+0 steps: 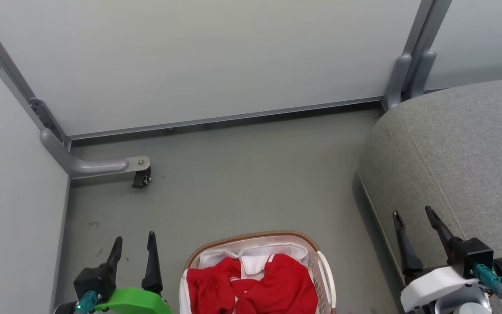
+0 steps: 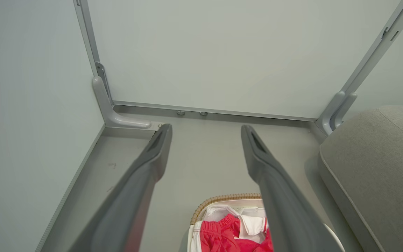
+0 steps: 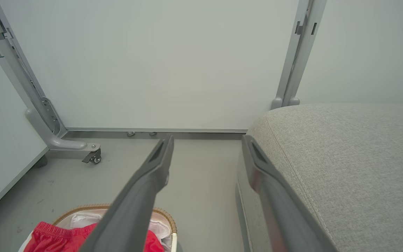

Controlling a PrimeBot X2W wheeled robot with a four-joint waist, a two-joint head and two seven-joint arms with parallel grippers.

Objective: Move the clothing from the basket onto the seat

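Both the left gripper (image 1: 134, 237) and right gripper (image 1: 412, 211) have jaws spread and empty; the clothing (image 1: 277, 283), probably limp and light, wants pinching at a raised fold in the middle of the basket (image 1: 251, 236).

No readable text, labels, brands, numbers or signs anywhere.

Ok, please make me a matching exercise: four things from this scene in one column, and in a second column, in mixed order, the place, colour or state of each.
Column one:
1. clothing
2. basket
3. seat
4. left gripper

Column two:
a. stands on the floor, left of the seat
b. open, at the lower left of the head view
c. grey fabric, at the right of the head view
d. red and white, lying inside the basket

Pairs: 1-d, 2-a, 3-c, 4-b
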